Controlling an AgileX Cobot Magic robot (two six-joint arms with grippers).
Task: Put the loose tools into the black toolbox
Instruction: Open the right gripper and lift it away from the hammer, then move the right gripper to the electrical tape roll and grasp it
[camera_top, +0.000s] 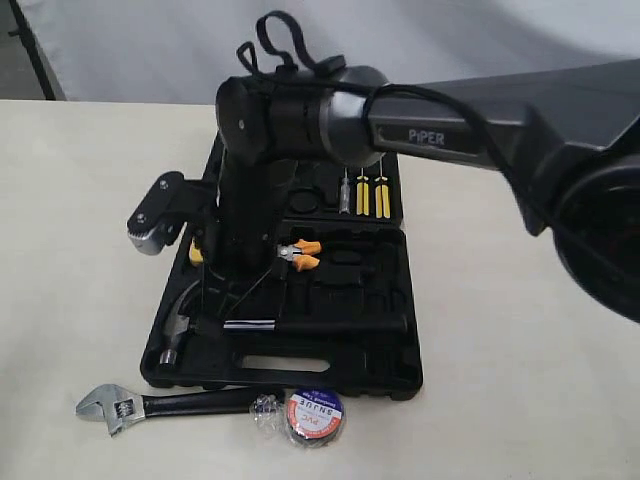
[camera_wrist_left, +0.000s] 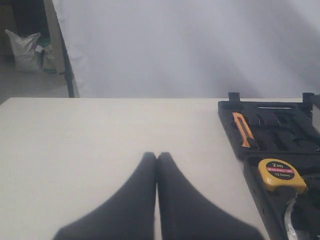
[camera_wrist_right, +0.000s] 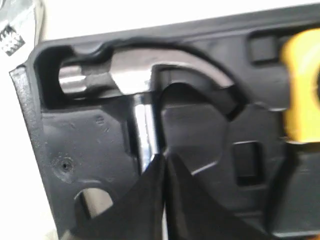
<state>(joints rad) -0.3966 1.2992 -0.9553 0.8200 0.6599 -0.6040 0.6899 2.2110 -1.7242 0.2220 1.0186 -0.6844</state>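
The black toolbox (camera_top: 330, 375) lies open on the table. In its recess at the left rests the claw hammer (camera_top: 180, 318), its silver head (camera_wrist_right: 145, 75) and chrome shaft clear in the right wrist view. My right gripper (camera_wrist_right: 164, 157) points down at that shaft, shut, with its tips at the shaft and nothing between them. The adjustable wrench (camera_top: 150, 405) and the black tape roll (camera_top: 315, 416) lie on the table in front of the box. My left gripper (camera_wrist_left: 157, 156) is shut and empty above bare table beside the box; the exterior view does not show it.
A yellow tape measure (camera_wrist_left: 281, 175), small orange-handled pliers (camera_top: 300, 255), yellow screwdrivers (camera_top: 372, 195) and an orange knife (camera_wrist_left: 242, 129) sit in the box. A scrap of clear wrap (camera_top: 263, 410) lies between wrench and tape roll. The right arm (camera_top: 450, 130) spans over the box.
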